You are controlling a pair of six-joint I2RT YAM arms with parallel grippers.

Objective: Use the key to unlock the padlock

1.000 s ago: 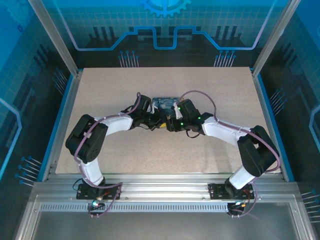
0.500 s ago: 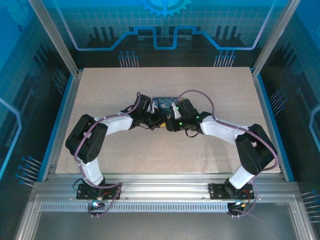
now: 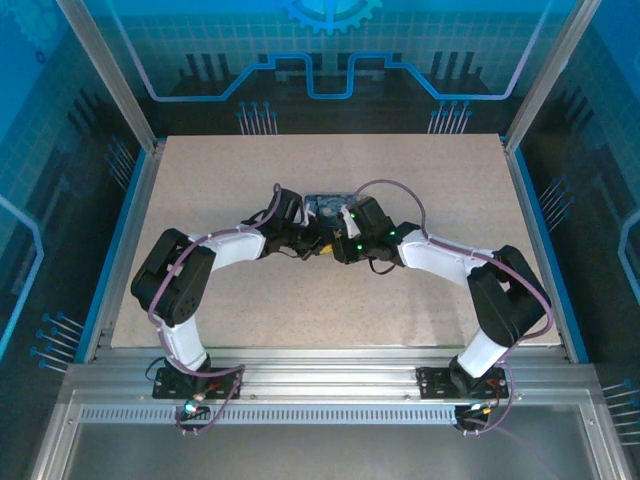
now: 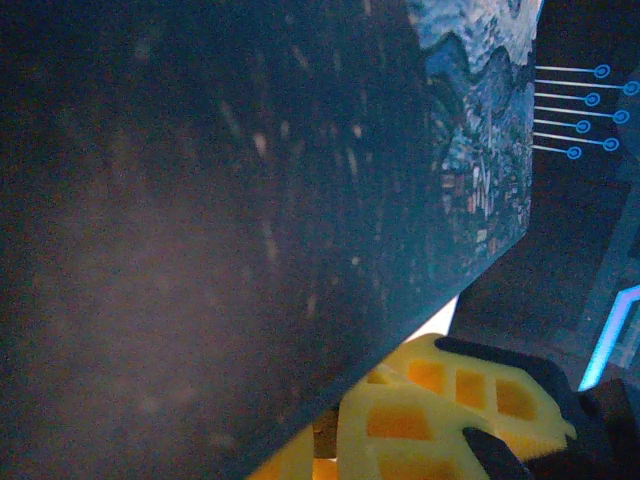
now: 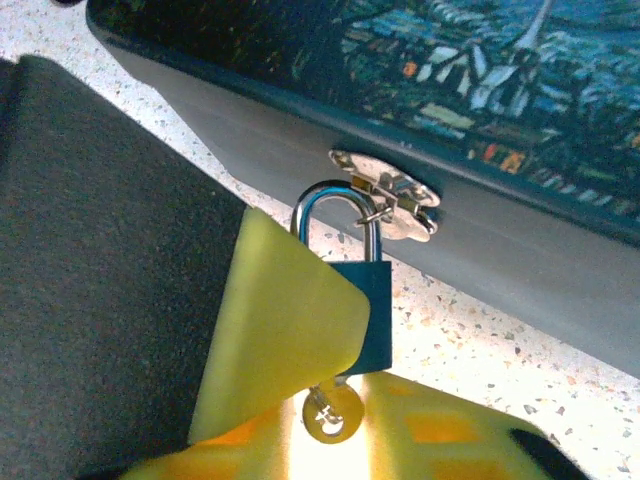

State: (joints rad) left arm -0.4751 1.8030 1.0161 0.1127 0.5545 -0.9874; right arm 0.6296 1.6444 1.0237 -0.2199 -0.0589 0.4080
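A small blue padlock (image 5: 375,305) hangs by its steel shackle from the hasp (image 5: 390,195) on the front of a dark box with a painted lid (image 5: 480,90). The brass key (image 5: 332,415) sits in the padlock's underside. My right gripper (image 5: 340,400) has its yellow fingers (image 5: 285,330) close on either side of the key's round head, and a finger of my left gripper covers the padlock's left half. A thin bright gap shows to the left of the key. My left gripper (image 4: 335,440) is closed on the padlock, in front of the box. Seen from above, both grippers (image 3: 305,240) (image 3: 338,245) meet at the box's front edge.
The box (image 3: 328,205) lies mid-table on the speckled tabletop (image 3: 200,180). Aluminium frame posts (image 3: 105,75) and blue panels wall in the table on three sides. Both arms bend inward, with their elbows near the front corners.
My right gripper has edged slightly left, closer to the left gripper at the box front. The left arm has not moved.
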